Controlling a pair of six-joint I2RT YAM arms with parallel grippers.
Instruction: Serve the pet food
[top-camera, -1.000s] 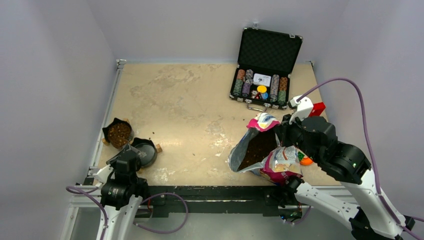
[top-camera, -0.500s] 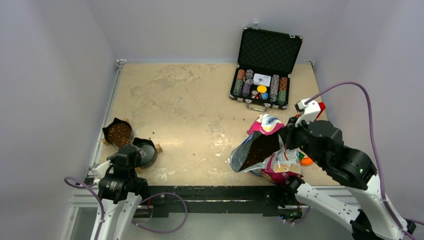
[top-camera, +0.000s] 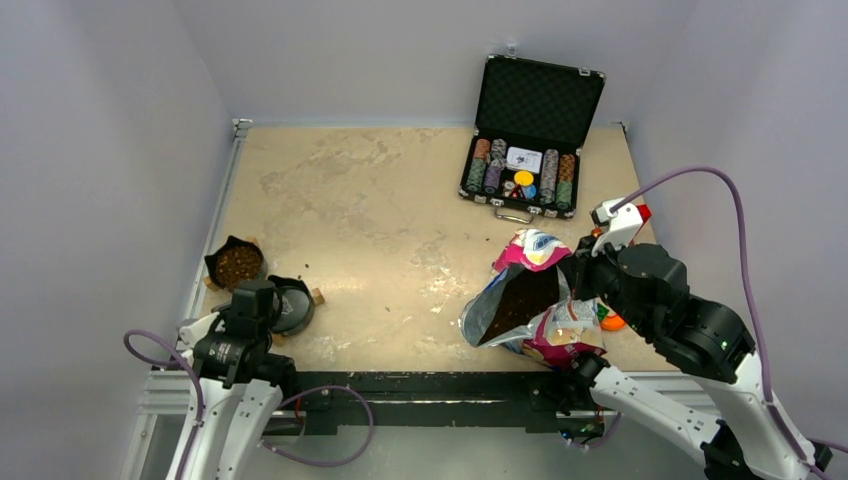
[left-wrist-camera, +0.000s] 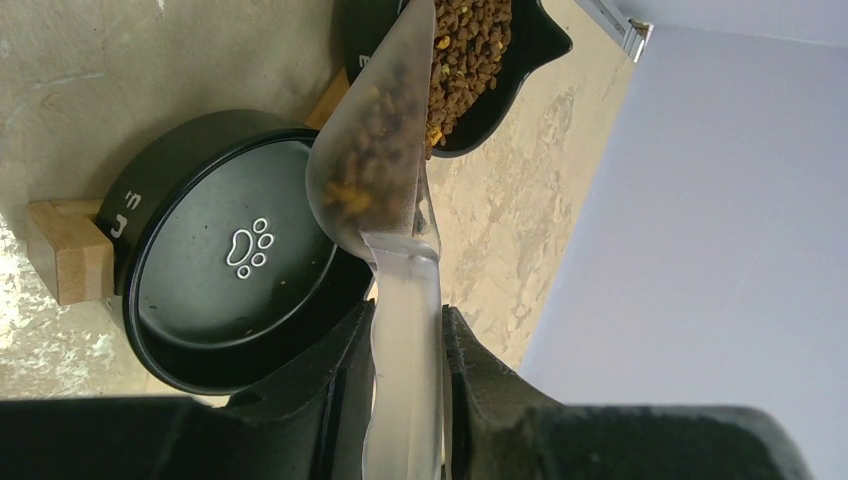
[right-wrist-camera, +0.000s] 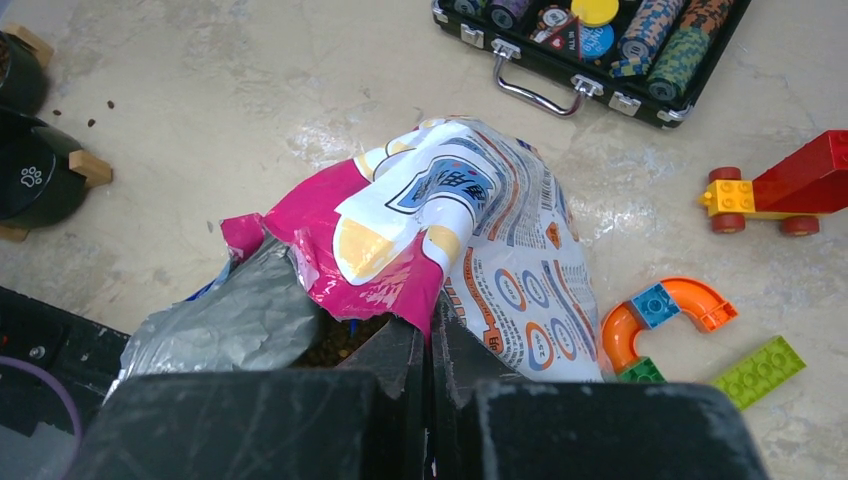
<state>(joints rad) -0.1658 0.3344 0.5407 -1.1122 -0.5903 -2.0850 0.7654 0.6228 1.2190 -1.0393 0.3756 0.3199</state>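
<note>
Left gripper (left-wrist-camera: 405, 335) is clamped on the handle of a clear scoop (left-wrist-camera: 398, 262). The scoop is loaded with kibble (left-wrist-camera: 385, 125) and held tilted over two black bowls. The paw-print bowl (left-wrist-camera: 200, 300) is seen almost bare; the second bowl (left-wrist-camera: 535, 45) is heaped. Right gripper (right-wrist-camera: 428, 345) is pinched shut on the bag (right-wrist-camera: 500, 250) rim; more kibble is seen inside.

We see a lab robot cell: plain pale walls (top-camera: 120, 120) box in a beige table (top-camera: 380, 200), with two cabled arms (top-camera: 690, 330) bolted to a metal rail (top-camera: 430, 385). Mismatched props lie on it: a poker chip case (top-camera: 530, 140), toy bricks (right-wrist-camera: 795, 180), pet bowls (left-wrist-camera: 190, 300).
</note>
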